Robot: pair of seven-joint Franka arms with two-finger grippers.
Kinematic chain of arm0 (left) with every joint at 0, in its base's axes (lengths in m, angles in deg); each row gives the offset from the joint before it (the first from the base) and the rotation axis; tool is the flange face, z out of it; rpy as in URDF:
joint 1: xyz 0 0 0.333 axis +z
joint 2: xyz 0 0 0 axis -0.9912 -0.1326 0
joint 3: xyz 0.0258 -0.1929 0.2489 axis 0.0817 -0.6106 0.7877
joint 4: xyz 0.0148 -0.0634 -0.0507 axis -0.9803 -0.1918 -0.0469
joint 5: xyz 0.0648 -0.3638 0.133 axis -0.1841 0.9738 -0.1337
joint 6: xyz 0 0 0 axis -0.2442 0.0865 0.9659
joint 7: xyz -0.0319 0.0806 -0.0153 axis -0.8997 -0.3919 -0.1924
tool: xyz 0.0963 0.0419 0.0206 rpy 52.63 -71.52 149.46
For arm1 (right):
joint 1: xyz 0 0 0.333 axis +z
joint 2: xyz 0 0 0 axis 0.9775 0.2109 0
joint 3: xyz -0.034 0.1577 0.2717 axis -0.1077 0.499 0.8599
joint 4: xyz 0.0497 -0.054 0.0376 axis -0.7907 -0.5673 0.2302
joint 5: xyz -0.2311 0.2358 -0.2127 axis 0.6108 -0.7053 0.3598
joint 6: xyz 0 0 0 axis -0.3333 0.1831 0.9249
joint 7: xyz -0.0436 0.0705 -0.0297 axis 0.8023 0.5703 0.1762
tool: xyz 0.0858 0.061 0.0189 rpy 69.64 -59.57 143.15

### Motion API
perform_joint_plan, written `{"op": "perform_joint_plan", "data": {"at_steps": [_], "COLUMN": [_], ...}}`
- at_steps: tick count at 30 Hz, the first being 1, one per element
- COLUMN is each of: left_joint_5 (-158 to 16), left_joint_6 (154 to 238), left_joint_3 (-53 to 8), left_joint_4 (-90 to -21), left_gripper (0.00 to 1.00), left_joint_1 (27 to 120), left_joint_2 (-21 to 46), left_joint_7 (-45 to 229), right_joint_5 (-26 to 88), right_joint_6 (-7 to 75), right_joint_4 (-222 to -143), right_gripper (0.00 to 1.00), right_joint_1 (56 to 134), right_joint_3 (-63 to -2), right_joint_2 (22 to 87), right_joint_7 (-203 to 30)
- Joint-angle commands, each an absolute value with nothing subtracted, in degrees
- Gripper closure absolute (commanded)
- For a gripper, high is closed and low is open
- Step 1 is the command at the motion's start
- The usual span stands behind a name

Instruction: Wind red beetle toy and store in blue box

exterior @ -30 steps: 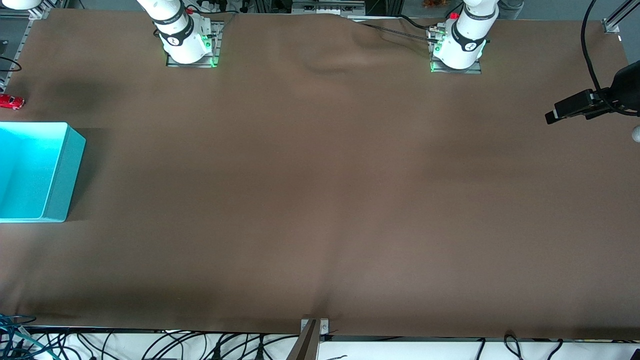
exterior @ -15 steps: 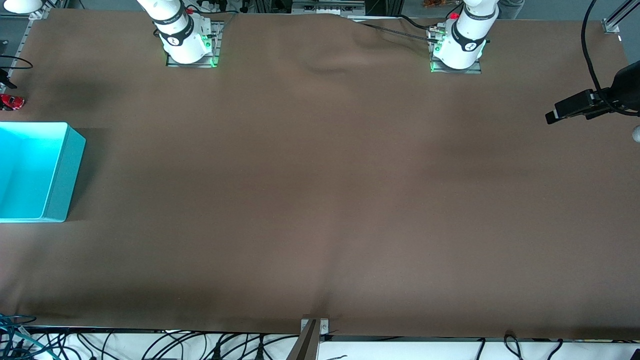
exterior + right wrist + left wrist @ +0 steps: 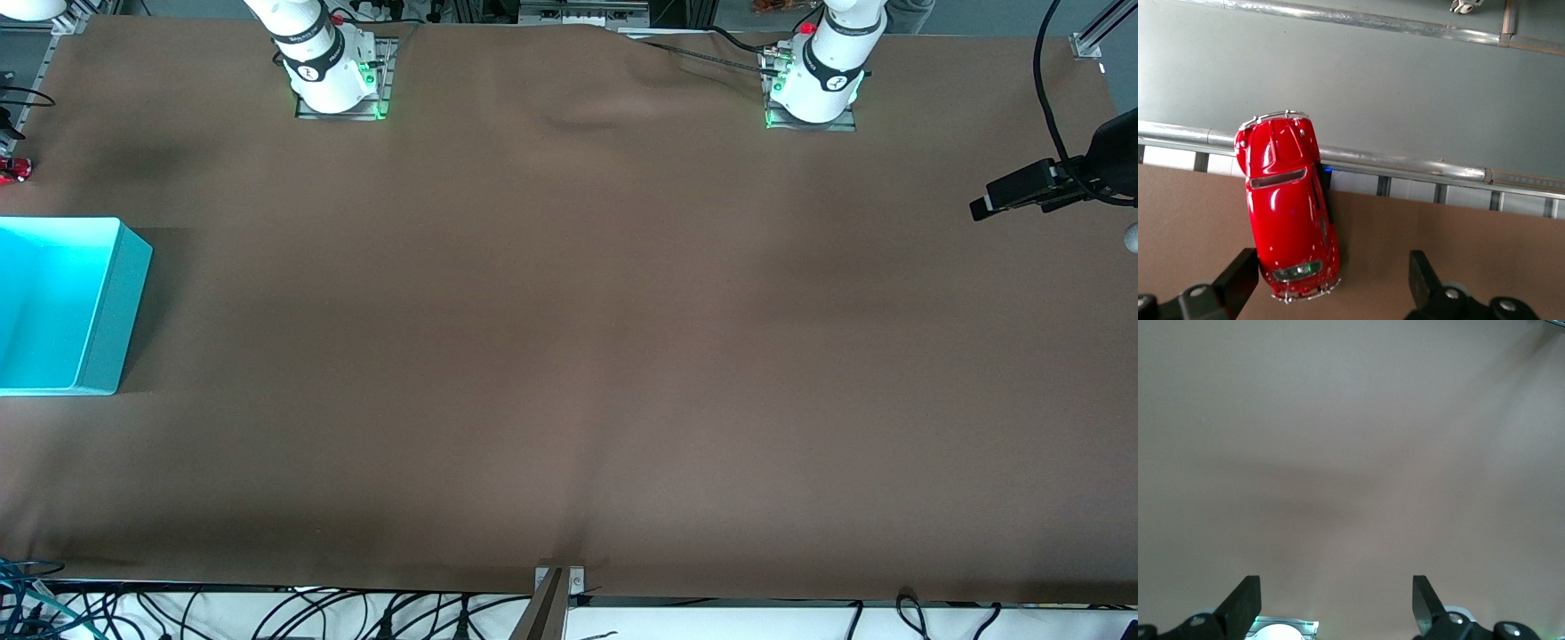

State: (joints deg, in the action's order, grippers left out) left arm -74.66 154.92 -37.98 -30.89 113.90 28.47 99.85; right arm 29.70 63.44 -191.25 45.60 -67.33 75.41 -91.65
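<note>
**Red car at the table's edge, both grippers wide**

Red and shiny, the red beetle toy (image 3: pixel 1290 207) sits at the edge of the brown table (image 3: pixel 569 338), at the right arm's end; the right gripper (image 3: pixel 1331 280) hangs over it with jaws spread wide, one finger (image 3: pixel 1241 277) just beside the car, pinching nothing; the blue box (image 3: pixel 62 302) sits near, closer to the front camera than the car; the left gripper (image 3: pixel 1337 603) waits over bare table, jaws spread and empty.
</note>
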Motion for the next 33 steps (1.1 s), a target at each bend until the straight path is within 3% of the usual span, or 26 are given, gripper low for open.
{"op": "perform_joint_plan", "data": {"at_steps": [1,5,8,14,16,21,30,33], "left_joint_5": [-75.12,-75.12,-75.12,-75.12,-75.12,-75.12,-75.12,-75.12], "left_joint_6": [154.79,154.79,154.79,154.79,154.79,154.79,154.88,154.79], "left_joint_3": [-38.03,-38.03,-38.03,-38.12,-38.12,-38.12,-38.12,-38.12], "left_joint_4": [-30.17,-30.08,-30.17,-30.08,-30.17,-30.08,-30.17,-30.08], "left_gripper": [0.0,0.0,0.0,0.0,0.0,0.0,0.0,0.0], "left_joint_1": [114.11,114.11,114.11,114.11,114.11,114.11,114.11,114.11], "left_joint_2": [28.62,28.62,28.62,28.62,28.62,28.62,28.62,28.62], "left_joint_7": [99.37,99.37,99.37,99.37,99.37,99.37,99.37,99.37], "right_joint_5": [29.19,29.19,29.28,29.19,29.19,28.4,28.31,28.31], "right_joint_6": [64.5,65.3,65.3,66.79,66.88,67.32,67.67,68.19], "right_joint_4": [-191.01,-191.01,-191.01,-191.01,-191.01,-191.01,-191.01,-191.01], "right_gripper": [0.0,0.0,0.07,0.38,0.38,0.5,1.0,1.0], "right_joint_1": [45.57,45.74,45.83,45.74,45.65,45.74,45.74,45.74], "right_joint_3": [-67.23,-67.15,-67.06,-66.8,-66.79,-66.79,-66.44,-66.36], "right_joint_2": [75.78,75.78,75.87,76.66,77.01,77.63,77.72,77.72], "right_joint_7": [-92.87,-92.87,-92.95,-92.69,-92.69,-92.6,-91.9,-91.81]}}
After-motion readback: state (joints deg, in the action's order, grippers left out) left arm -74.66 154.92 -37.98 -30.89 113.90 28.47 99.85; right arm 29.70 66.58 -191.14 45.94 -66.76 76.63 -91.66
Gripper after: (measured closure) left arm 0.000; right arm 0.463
